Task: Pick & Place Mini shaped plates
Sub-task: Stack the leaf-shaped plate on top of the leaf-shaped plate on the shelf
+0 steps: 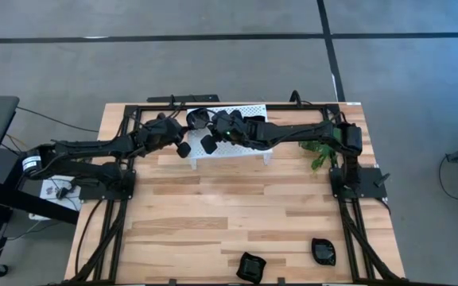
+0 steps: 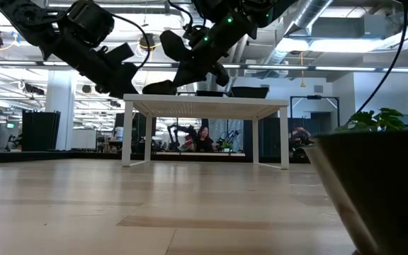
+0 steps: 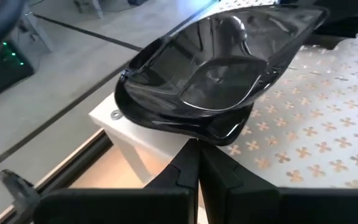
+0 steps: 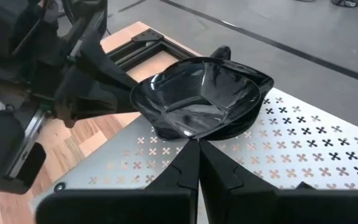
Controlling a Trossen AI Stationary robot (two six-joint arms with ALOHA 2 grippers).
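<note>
A glossy black mini plate (image 1: 197, 119) shows above the far left corner of the white perforated rack (image 1: 241, 143), between my two grippers. My left gripper (image 3: 197, 163) is shut on a rounded black plate (image 3: 216, 68). My right gripper (image 4: 197, 155) is shut on a squarish wavy-rimmed black plate (image 4: 197, 93). I cannot tell whether both hold the same plate. Two more black plates (image 1: 251, 268) (image 1: 323, 251) rest on the table's near edge. Other dark plates (image 1: 254, 121) lie on the rack's far side. My left gripper pinches the plate's near rim (image 3: 211, 135) between its two fingers. The plate is tilted, its hollow toward the camera, and is held clear above the rack's corner (image 3: 114, 115). My right gripper pinches the plate's rim (image 4: 194, 134) between its two fingers. The plate is tilted up, its hollow toward the camera, clear above the rack's perforated top (image 4: 303, 143).
The left arm (image 4: 55, 81) stands close beside the right gripper's plate. A small green plant (image 1: 318, 152) sits right of the rack, under the right arm. Bare wooden table (image 1: 229, 214) lies between the rack and the near edge.
</note>
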